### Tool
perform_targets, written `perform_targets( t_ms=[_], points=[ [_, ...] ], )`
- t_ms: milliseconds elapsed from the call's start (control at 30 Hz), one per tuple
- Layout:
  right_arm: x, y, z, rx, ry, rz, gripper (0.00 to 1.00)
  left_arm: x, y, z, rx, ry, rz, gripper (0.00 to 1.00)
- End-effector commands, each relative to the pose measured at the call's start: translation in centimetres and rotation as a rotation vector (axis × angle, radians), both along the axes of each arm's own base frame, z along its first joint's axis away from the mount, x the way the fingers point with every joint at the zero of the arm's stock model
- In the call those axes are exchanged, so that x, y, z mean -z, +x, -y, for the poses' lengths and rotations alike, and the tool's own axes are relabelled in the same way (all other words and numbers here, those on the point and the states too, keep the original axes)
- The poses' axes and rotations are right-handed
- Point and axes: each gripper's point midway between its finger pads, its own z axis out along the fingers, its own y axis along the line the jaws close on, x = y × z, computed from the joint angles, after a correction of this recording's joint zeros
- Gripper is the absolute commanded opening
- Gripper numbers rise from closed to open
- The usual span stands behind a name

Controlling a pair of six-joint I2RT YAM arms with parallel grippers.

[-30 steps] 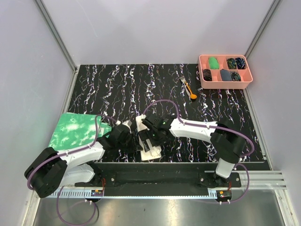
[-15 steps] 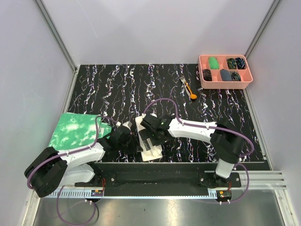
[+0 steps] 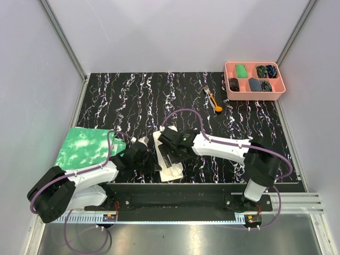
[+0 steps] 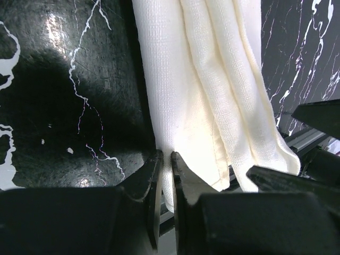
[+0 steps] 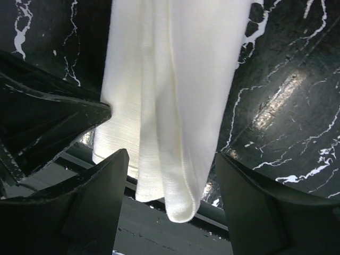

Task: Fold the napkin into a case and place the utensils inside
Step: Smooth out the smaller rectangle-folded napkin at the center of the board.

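Where the case (image 3: 173,171) lies: at the middle of the bench's (image 3: 122,101) near edge, folded into a long, narrow, layered strip (image 4: 202,95) that runs far to near, its near end poking just past that edge (a rail shows beneath the tip in the right wrist view (image 5: 170,79)).
Left fingers (image 4: 154,183): drawn together and clamped on the strip's left edge, close to its near end.
Right fingers (image 5: 103,196): spread wide apart, one on each side of the strip near its tip; whether either touches the cloth cannot be told.
Utensils (image 3: 212,99): fork and orange spoon lying together toward the far right corner of the bench, well apart from the case.
Pink tray (image 3: 254,63): in the far right corner, near the utensils, with small dark and green items in its compartments.
Green-and-white cloth (image 3: 85,146): at the bench's left edge, toward the near left corner.
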Motion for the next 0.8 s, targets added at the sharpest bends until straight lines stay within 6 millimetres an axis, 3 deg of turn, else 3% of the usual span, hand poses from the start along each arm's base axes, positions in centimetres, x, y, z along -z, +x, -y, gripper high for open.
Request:
perform_targets(
  t_ms=[0, 100, 300, 533, 667, 767],
  points=[
    [-0.6, -0.3, -1.8, -0.049, 0.025, 0.001, 0.77, -1.0, 0.9, 1.0, -0.008, -0.047, 0.044, 0.13],
    [0.0, -0.7, -2.0, -0.06, 0.01, -0.016, 0.76, -0.9, 0.8, 1.1, -0.006, -0.046, 0.041, 0.13],
    [0.9, -0.9, -1.7, -0.067, -0.038, -0.018, 0.65, -1.1, 0.8, 1.2, -0.003, -0.051, 0.042, 0.12],
    [0.2, -0.3, -2.0, -0.053, -0.047, 0.015, 0.36, -0.8, 0.5, 1.3, -0.002, -0.055, 0.031, 0.11],
    [-0.7, -0.1, -2.9, -0.05, -0.014, 0.013, 0.06, -0.7, 0.5, 1.5, -0.006, -0.066, 0.029, 0.09],
    [-1.3, -0.5, -4.2, -0.045, 0.046, -0.017, 0.0, -0.7, 0.5, 1.7, -0.008, -0.072, 0.03, 0.05]
  ],
)
